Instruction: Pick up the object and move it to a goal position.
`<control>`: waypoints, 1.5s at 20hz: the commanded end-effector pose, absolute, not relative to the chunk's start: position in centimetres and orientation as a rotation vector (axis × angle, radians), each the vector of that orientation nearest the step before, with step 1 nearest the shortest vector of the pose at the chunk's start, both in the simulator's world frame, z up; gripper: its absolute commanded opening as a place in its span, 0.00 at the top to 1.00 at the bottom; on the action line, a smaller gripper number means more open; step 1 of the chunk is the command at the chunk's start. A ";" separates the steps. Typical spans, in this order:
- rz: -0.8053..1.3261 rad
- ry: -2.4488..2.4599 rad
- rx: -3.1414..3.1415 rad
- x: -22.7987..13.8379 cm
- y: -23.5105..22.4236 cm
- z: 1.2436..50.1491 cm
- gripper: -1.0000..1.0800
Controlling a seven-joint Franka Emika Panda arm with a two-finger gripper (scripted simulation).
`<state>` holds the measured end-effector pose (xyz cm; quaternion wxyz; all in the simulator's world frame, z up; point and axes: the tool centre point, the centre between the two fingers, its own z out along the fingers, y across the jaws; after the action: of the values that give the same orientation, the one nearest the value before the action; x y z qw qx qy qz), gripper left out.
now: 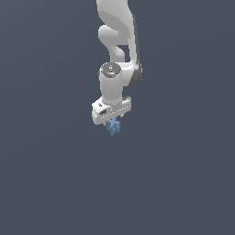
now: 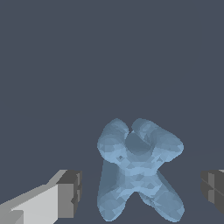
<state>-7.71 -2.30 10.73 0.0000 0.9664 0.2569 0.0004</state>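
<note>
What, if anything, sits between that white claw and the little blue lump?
Nothing visible does. In the wrist view the light-blue lump lies in the open gap between the end effector fingers, with bare space on both sides. In the exterior view it shows just below the end effector. No goal marker is visible.

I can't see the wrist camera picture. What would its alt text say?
A knobbly light-blue lump sits between two dark gripper fingertips, which stand apart on either side without touching it. Behind is a plain dark grey surface.
</note>
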 end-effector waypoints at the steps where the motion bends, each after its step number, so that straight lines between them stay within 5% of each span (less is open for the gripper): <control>1: 0.000 0.809 3.036 -7.8 -2.3 9.5 0.04; 8: 0.000 0.811 3.035 -7.7 -2.3 8.1 0.04; 9: 0.000 0.811 3.035 -7.7 -2.3 8.1 1.00; 30: 0.000 0.811 3.035 -7.1 -6.4 9.0 1.00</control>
<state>-7.22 -5.40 8.74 -0.0003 0.9660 0.2586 -0.0002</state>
